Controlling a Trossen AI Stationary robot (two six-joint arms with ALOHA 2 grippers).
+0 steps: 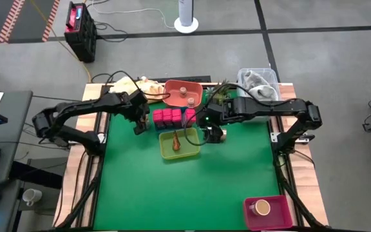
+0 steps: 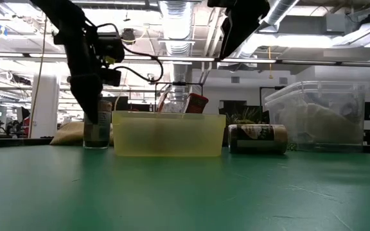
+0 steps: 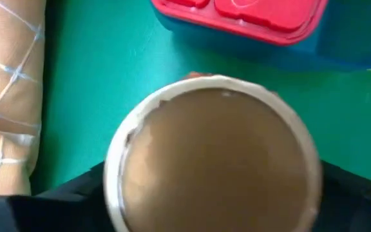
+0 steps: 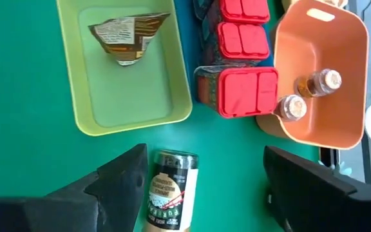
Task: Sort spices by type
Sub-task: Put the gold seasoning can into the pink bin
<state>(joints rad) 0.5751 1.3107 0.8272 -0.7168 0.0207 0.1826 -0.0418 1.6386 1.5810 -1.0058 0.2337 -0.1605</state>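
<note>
My left gripper (image 1: 138,124) is closing on an upright spice jar with a tan round top (image 3: 214,154). The jar stands left of a row of red-lidded spice boxes (image 1: 171,116). My right gripper (image 4: 205,180) hangs open above a dark-labelled jar (image 4: 169,190), which lies on its side on the green mat, right of the yellow-green tray (image 1: 179,145). Its fingers stand apart on either side of the jar and do not touch it. The tray holds a brown folded packet (image 4: 127,35). Two small jars (image 4: 311,93) stand in the orange bin (image 4: 346,77). My left gripper is closing on the upright jar near its top, not yet pinched between the two fingers (image 3: 63,193), one on each side of the round rim (image 3: 118,180). The fingers come from above, pointing down. The jar's base (image 2: 97,144) rests on the mat.
A yellow mesh-patterned cloth (image 3: 8,96) lies just left of the upright jar. A clear plastic bin (image 1: 257,82) and a small green plant (image 1: 221,96) sit at the far right. A pink tray (image 1: 279,219) with one mug is at the near right corner. The near half of the mat is bare.
</note>
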